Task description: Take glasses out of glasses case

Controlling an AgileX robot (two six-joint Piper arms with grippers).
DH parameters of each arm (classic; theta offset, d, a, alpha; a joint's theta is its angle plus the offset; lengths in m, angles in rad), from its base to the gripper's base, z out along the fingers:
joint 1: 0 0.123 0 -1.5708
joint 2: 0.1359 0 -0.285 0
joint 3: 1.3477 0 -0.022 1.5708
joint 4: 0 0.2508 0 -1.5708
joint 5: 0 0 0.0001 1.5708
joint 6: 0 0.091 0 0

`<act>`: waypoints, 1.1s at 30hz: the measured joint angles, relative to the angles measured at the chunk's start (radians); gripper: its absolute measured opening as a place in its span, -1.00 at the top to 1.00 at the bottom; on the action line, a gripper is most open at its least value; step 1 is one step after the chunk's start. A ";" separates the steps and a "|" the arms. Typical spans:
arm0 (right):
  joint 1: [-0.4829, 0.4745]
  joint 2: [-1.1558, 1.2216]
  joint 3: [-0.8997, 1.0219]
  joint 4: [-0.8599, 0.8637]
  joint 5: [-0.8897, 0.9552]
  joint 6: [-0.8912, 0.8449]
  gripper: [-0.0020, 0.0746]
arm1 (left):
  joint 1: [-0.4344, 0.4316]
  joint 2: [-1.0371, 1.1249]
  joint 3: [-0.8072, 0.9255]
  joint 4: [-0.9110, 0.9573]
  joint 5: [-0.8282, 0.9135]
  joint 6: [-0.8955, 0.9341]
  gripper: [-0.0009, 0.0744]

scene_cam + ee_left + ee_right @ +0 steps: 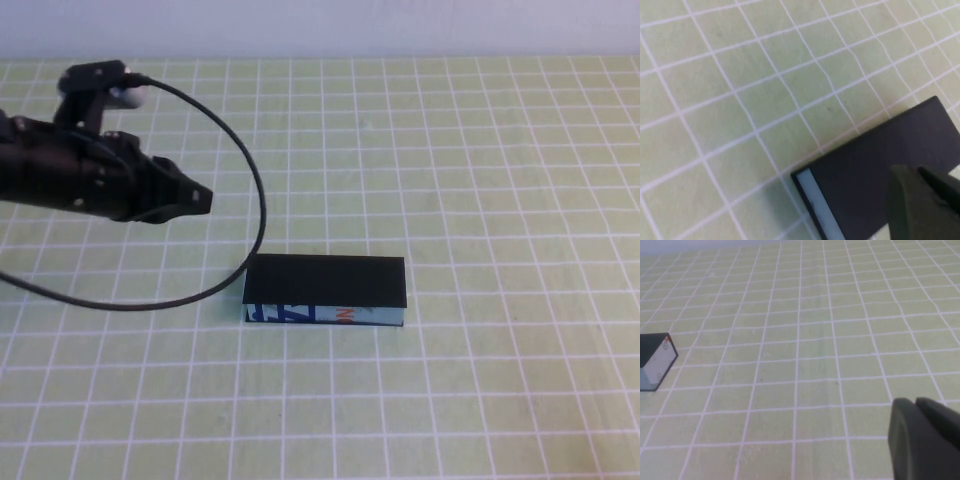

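Case [325, 290] closed, flat on grid mat [480, 180].
Left gripper [195, 198] hovers beside case's back-left, fingers together, empty. Right gripper [922, 440]: fingers together, away from case.

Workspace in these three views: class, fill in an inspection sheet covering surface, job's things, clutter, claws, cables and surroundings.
Surface: pale green mat with white grid lines.
Job's things: rectangular black-lidded glasses case with light blue printed front, lid shut, lying flat mid-mat; glasses not visible.
Clutter: nothing seen.
Claws: left claw above the mat, left of and behind the case, apart from it; right claw shows only in its wrist view, over bare mat.
Cables: black cable loops from left arm down toward the case.
Surroundings: pale wall behind.
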 joint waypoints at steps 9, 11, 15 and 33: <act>0.000 0.000 0.000 0.000 0.000 0.000 0.99 | -0.074 0.317 -0.225 -0.026 -0.013 0.053 0.99; 0.000 0.000 0.000 0.000 0.000 0.000 0.99 | -0.075 0.370 -0.266 -0.029 -0.013 0.054 0.99; 0.000 0.000 0.000 0.000 0.000 0.000 0.99 | -0.075 0.450 -0.325 -0.029 -0.017 0.069 0.99; 0.000 0.000 0.000 0.058 -0.065 0.000 0.99 | -0.075 0.621 -0.429 -0.052 0.059 0.075 0.99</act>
